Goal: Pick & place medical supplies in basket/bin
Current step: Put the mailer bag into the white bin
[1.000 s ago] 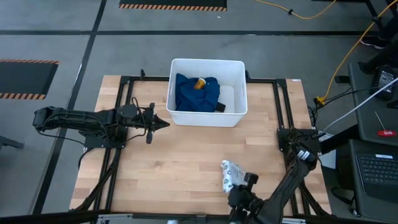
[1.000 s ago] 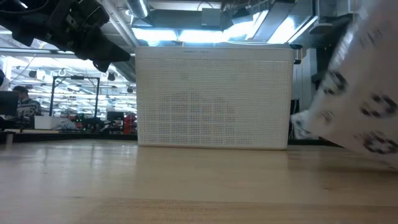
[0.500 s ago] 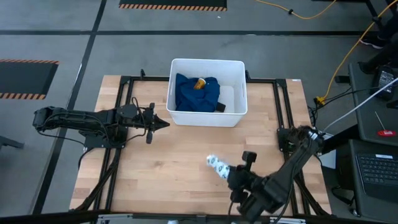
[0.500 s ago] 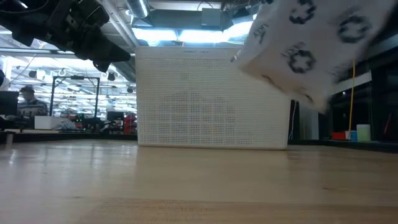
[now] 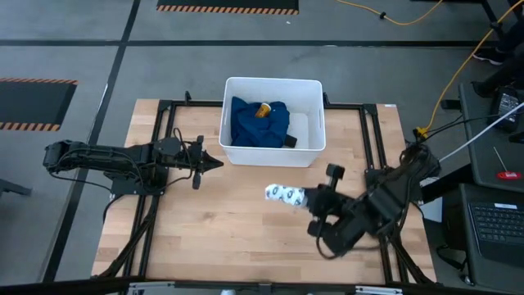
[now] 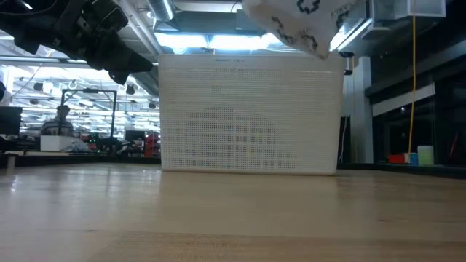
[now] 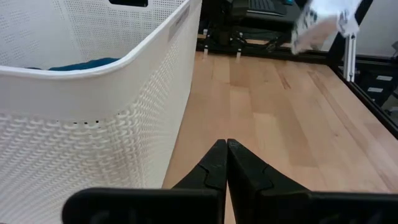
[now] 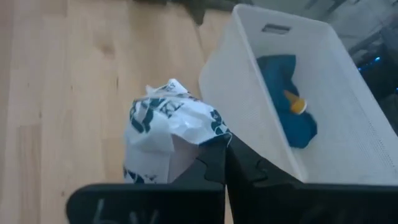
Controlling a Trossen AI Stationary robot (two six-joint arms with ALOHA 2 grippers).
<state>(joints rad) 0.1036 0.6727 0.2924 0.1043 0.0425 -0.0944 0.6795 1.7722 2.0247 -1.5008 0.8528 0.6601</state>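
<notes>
The white tub (image 5: 272, 80) stands at the table's far middle. In it lie the dark blue cloth (image 5: 255, 124), the white-orange bottle (image 5: 263, 110) on the cloth, and the small black cylinder (image 5: 290, 142). My right gripper (image 5: 307, 198) is in front of the tub's near wall and is shut on the white-grey printed packet (image 5: 284, 195). The low view shows the packet (image 6: 295, 22) above the tub's (image 6: 251, 116) rim height. My left gripper (image 5: 219, 162) hovers shut beside the tub's near left corner. My right gripper pinches the packet between its two fingers (image 8: 239, 163) at one crumpled edge (image 8: 205, 134). It comes from the table's right side, pointing left. The packet is lifted clear of the table and sticks out past the fingertips toward the left.
Bare wooden tabletop (image 5: 221, 221) lies between the arms and near the front edge. A black metal frame (image 5: 164, 106) runs around the table. The left wrist view shows the tub's perforated wall (image 7: 93, 124) close beside the left fingers (image 7: 226, 149).
My right gripper has carried the packet up from the table's near edge toward the far edge and the tub, swinging its arm round. The packet, first low by the near edge, now hangs clear above the table at about rim height. The left arm has kept still.
</notes>
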